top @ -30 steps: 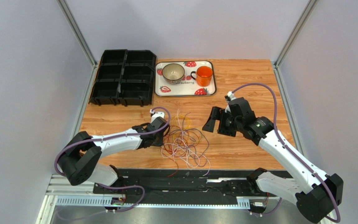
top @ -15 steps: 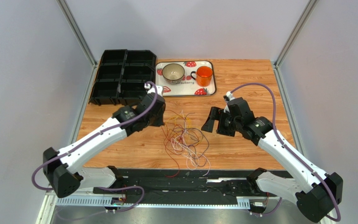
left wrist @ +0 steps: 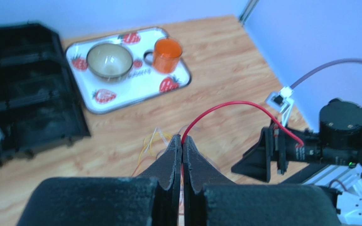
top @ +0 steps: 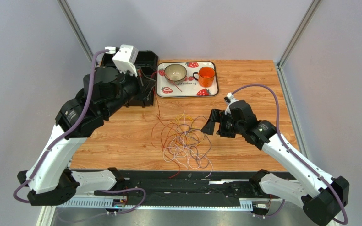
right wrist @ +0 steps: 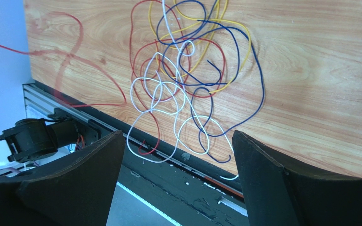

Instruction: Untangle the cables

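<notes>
The cables [top: 185, 141] lie in a loose tangle of white, red, yellow, orange and blue loops at the table's front middle, also in the right wrist view [right wrist: 187, 70]. My left gripper [top: 143, 83] is raised high near the back left and is shut on a red cable [top: 158, 109]. That strand runs from its tips down to the tangle. In the left wrist view the closed tips [left wrist: 182, 140] pinch the red cable [left wrist: 225, 104], which arcs to the right. My right gripper [top: 210, 123] is open and empty just right of the tangle, its jaws wide apart [right wrist: 177, 136].
Black compartment bins [top: 145, 59] stand at the back left, partly behind my left arm. A strawberry tray [top: 187, 90] holds a bowl [top: 175, 72] and an orange cup [top: 207, 75]. Some cable ends hang over the front edge onto the black rail [top: 225, 181].
My left arm has risen and swung to the back left with the red cable, drawing it up out of the tangle. The right gripper has shifted slightly left.
</notes>
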Tool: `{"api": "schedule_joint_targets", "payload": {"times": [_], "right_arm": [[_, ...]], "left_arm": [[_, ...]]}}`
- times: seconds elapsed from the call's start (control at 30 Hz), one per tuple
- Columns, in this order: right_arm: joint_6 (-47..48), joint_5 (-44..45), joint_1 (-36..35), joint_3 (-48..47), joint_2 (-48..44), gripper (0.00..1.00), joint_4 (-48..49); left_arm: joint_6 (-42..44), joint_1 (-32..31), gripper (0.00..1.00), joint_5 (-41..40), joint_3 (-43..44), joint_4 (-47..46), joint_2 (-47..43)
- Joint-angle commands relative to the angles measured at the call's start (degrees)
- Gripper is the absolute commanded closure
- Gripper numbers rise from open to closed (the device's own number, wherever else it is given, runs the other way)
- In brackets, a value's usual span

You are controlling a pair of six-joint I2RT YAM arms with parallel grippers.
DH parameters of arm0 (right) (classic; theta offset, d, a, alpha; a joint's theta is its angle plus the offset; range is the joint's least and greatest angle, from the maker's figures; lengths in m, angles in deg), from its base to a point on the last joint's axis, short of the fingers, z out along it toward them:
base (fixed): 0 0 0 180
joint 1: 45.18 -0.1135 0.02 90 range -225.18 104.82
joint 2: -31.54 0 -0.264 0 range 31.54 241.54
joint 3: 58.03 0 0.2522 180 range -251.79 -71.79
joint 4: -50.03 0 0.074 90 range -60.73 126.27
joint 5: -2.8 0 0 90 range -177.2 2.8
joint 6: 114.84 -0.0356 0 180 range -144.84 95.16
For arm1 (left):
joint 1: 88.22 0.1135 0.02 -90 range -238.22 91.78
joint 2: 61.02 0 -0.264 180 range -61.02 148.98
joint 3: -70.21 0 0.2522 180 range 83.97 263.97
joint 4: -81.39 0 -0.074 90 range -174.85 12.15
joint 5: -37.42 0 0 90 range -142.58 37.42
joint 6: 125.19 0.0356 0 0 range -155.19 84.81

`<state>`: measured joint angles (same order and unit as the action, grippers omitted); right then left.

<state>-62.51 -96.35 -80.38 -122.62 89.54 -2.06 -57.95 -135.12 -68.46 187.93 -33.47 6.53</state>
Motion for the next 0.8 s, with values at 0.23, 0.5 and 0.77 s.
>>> {"api": "schedule_joint_targets", "payload": {"times": [0.23, 0.5, 0.77], "right_arm": [[1.4, -2.6, -0.8, 3.3, -5.2, 0.09, 8.7], [0.9, -2.5, -2.0, 4.4, -3.2, 0.09, 10.4], [0.6, -1.6, -4.0, 4.4, -0.5, 0.09, 11.3]], "left_arm": [[-4.2, -0.3, 0.98, 1.3, -31.9, -10.1, -10.9], [-12.2, -0.3, 0.99, 3.6, -49.3, -12.5, -15.7], [-13.8, -0.8, 0.99, 4.1, -58.3, -17.5, -12.7]]}}
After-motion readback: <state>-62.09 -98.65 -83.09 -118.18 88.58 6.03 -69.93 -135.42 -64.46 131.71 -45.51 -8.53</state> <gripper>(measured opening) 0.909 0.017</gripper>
